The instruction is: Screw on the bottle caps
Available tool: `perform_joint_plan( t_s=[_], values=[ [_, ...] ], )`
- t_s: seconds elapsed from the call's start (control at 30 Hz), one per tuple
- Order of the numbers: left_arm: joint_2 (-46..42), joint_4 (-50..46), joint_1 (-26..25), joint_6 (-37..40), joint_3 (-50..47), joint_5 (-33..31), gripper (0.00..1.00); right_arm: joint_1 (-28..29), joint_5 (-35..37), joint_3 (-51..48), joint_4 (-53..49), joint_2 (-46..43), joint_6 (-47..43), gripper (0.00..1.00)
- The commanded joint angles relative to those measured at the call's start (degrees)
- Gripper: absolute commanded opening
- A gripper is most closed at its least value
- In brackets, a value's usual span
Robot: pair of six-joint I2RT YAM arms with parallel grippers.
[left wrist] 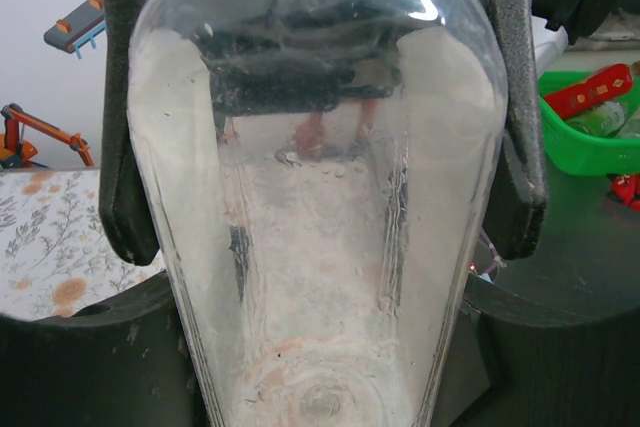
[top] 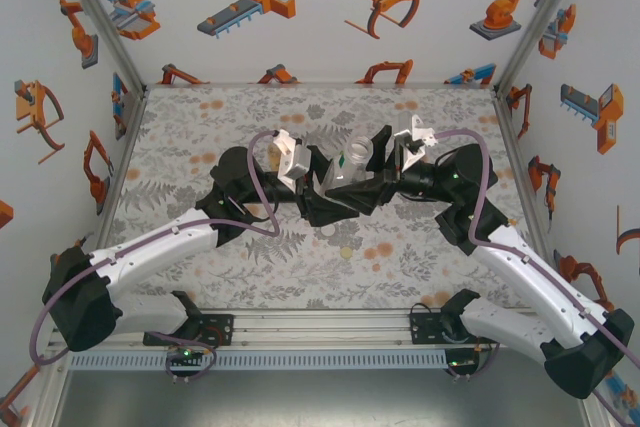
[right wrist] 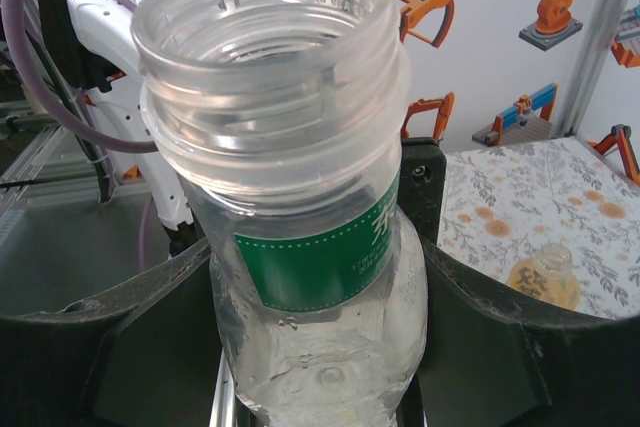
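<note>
Floral-mat bench (top: 200,117), centre, aloft: clear bottle (top: 354,159) pinched by left tool (left wrist: 322,217) from 9 o'clock and right tool (top: 378,175) from 3 o'clock, neck (right wrist: 270,127) bare, no cap on yet, capping wholly undone

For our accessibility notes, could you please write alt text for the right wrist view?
An uncapped clear bottle with a green label, gripped between the right gripper's dark fingers, threaded neck toward the camera. Behind, an amber bottle stands on the floral mat.

The see-through plastic bottle (right wrist: 300,147) looks smooth and shiny. The black fingers (right wrist: 490,347) of the right claw (right wrist: 320,332) beside it look dull and rough.
</note>
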Motion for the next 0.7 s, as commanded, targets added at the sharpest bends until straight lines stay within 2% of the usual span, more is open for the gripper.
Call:
perform_joint_plan(
  t_s=[0.0,0.07,0.2,0.3,0.47,0.67],
  values=[
    [-1.78,-0.11,-0.13,-0.3,1.47,-0.94,0.41,-0.14,0.71,-0.41,0.42,-1.67,-0.76,0.56],
    [-2.5,-1.8,0.11,0.2,1.5,-1.8,0.38,-0.09,1.68,-0.26,-1.31,-2.73,-1.87,0.66],
    [-3.82,-4.6,2.53,-0.14,1.81,-2.24,0.34,-0.12,5.11,-0.16,-5.95,-5.47,-4.22,0.73],
    [-4.89,-5.42,5.46,-1.37,1.69,-2.13,0.3,-0.12,9.68,-1.2,-8.13,-7.81,-4.78,0.74],
    [-8.61,-11.9,10.82,0.05,2.2,-2.16,0.29,-0.06,22.82,-1.92,-15.42,-10.18,-4.05,0.74],
    [-12.33,-18.25,20.55,-1.05,3.22,-1.27,0.21,0.29,34.28,-4.13,-21.43,-8.3,4.13,0.69]
  ],
)
